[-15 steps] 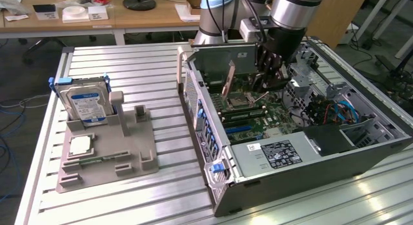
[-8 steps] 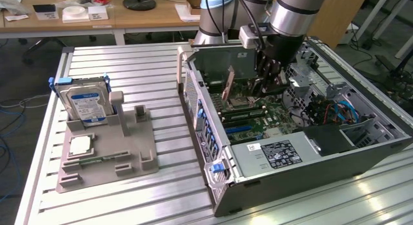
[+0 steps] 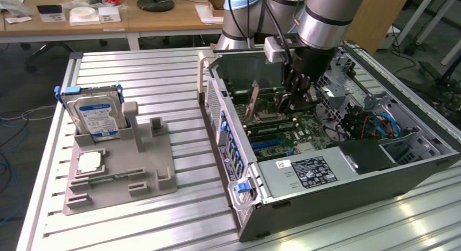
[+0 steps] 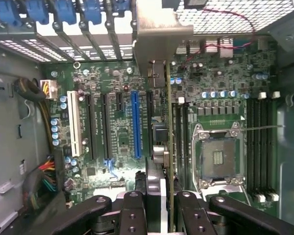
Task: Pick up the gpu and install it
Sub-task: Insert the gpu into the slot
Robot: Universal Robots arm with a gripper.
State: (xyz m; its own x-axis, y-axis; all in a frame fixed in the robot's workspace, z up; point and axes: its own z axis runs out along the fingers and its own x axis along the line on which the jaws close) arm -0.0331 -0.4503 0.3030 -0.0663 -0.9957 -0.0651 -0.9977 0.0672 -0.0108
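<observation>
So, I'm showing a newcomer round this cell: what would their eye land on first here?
First, the end effector reaching into the open computer case at the exterior view's right, shut on the gpu, which it holds edge-on over the motherboard. Then the blue-labelled hard drive standing in the grey holder at that view's left.

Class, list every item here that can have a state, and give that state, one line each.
Thin dark gpu card: on edge over the green motherboard.
Black robot gripper: shut on the gpu card.
Silver blue-labelled hard drive: upright in the grey holder.
Grey computer case: side open.
Square processor socket: empty.
</observation>
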